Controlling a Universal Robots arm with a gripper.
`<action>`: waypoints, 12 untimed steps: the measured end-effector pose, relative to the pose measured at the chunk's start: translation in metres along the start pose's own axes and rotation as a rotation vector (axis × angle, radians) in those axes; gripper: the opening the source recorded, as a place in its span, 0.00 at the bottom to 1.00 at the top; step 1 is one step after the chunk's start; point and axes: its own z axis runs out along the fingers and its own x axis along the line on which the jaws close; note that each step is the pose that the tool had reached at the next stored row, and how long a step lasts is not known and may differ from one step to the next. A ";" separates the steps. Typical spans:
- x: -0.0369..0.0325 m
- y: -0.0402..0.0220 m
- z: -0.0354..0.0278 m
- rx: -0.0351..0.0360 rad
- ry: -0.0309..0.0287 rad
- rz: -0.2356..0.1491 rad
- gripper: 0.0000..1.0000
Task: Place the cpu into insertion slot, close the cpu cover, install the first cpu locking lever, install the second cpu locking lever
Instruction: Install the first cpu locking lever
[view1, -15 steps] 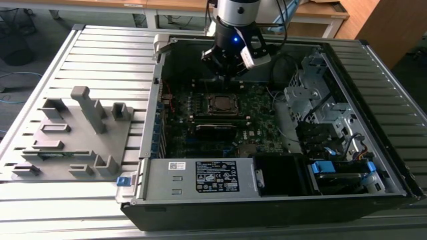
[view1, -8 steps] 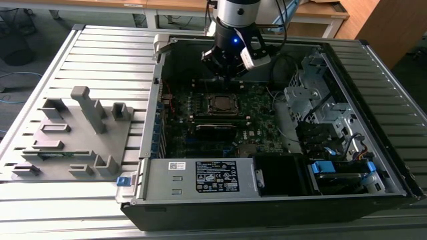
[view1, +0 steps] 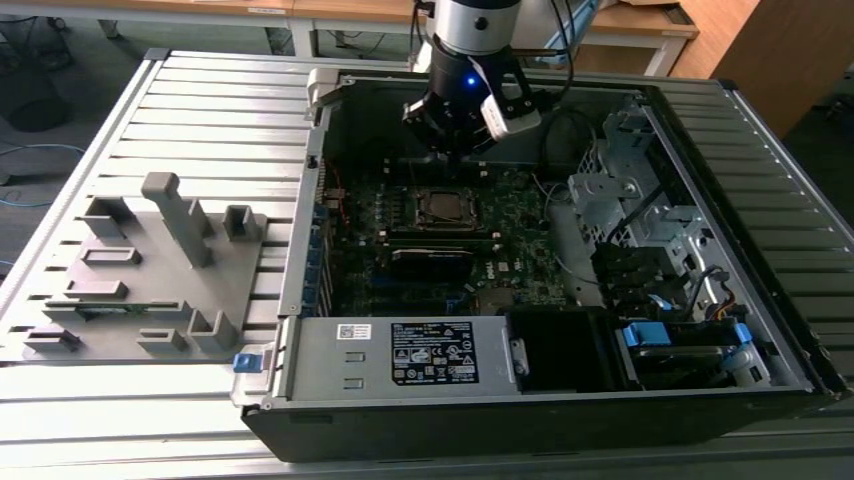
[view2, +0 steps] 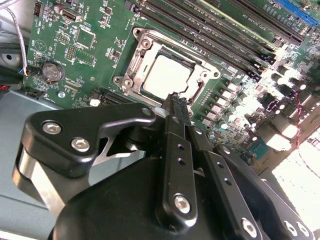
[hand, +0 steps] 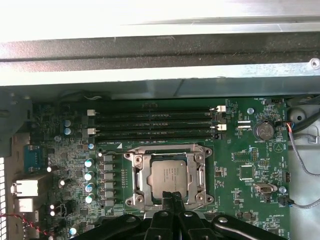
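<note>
In the exterior view, an open black and silver computer case (view1: 467, 430) lies on a ribbed grey metal tabletop (view1: 200, 100). A grey plastic fixture block (view1: 134, 270) sits beside it, toward the tabletop's edge on the exterior view's left. The black two-finger gripper (view1: 451, 152) hangs inside the case over the green motherboard (view1: 521, 250). It is just beside the small square, silver-rimmed insertion slot (view1: 416, 208) near the middle of the board.

In the second wrist view, the gripper (view2: 176, 100) has its slim black fingers (view2: 175, 150) pressed together with nothing between them. The tips stand over one edge of the thin silver square cpu cover (view2: 135, 57), which lies flat on the slot. The dull grey square cpu (view2: 162, 75) shows through the cover's cut-out. I cannot tell whether the tips touch the metal. A round silver coin battery (view2: 52, 71) sits near a corner of the board.

In the first wrist view, the cpu (hand: 169, 175) is seated in the slot with the cover (hand: 198, 172) down around it. Long black memory slots (hand: 155, 125) run along one side of the socket. The gripper (hand: 170, 196), tips together, is at the frame's opposite edge.
</note>
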 end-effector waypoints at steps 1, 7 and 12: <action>0.0000 0.0000 0.0012 0.0000 0.0000 0.000 0.11; 0.0007 -0.0001 0.0058 -0.0002 -0.0001 0.000 0.11; 0.0030 -0.0002 0.0057 0.0000 -0.0005 0.000 0.11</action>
